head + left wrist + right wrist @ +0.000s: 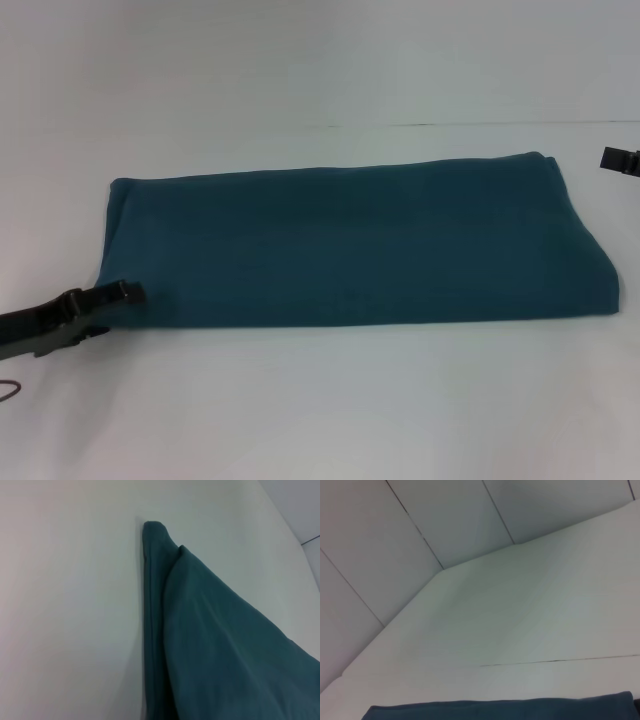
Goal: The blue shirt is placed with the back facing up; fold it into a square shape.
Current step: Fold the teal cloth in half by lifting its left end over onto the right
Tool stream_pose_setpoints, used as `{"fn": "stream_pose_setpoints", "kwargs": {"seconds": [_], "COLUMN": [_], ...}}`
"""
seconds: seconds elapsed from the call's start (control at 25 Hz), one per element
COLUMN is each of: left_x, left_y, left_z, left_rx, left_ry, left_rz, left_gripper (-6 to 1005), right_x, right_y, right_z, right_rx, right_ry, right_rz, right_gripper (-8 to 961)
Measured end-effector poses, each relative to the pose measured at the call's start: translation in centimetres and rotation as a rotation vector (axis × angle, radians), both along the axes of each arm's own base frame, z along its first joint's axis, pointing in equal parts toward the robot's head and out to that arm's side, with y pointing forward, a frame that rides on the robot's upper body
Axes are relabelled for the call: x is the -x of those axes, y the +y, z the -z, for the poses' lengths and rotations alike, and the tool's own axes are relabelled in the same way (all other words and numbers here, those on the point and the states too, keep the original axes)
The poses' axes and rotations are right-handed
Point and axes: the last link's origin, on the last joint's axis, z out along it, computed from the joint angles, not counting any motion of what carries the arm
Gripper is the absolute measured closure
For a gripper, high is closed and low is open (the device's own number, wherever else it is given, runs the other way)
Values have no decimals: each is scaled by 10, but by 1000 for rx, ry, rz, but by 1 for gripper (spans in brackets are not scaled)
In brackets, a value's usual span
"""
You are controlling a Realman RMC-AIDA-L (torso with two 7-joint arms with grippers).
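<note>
The blue shirt [350, 245] lies on the white table as a long flat rectangle running left to right, plain fabric up. My left gripper [128, 293] reaches in from the lower left, its tip at the shirt's near left corner. In the left wrist view the blue shirt [215, 645] shows layered folded edges that end in a corner. My right gripper [620, 160] pokes in at the far right edge, just beyond the shirt's far right corner and apart from it. In the right wrist view a strip of the blue shirt [495, 709] shows.
The white table [320, 400] spreads bare in front of and behind the shirt. A thin seam [480, 124] crosses the tabletop behind the shirt. Panelled white walls [420, 525] rise past the table's far edge.
</note>
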Motion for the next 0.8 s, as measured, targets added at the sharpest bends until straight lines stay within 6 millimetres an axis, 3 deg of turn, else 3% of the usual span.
{"fn": "stream_pose_setpoints", "kwargs": {"seconds": [0.52, 0.8], "left_x": [-2, 0], "left_y": [5, 6], "left_z": [1, 1], "left_rx": [15, 4], "left_ry": [28, 44], "left_rz": [13, 10], "left_gripper": [94, 326], "right_x": [-2, -1], "right_y": [0, 0], "right_z": [0, 0], "right_rx": [-3, -2], "right_ry": [-2, -2], "right_rz": [10, 9], "right_gripper": [117, 117]}}
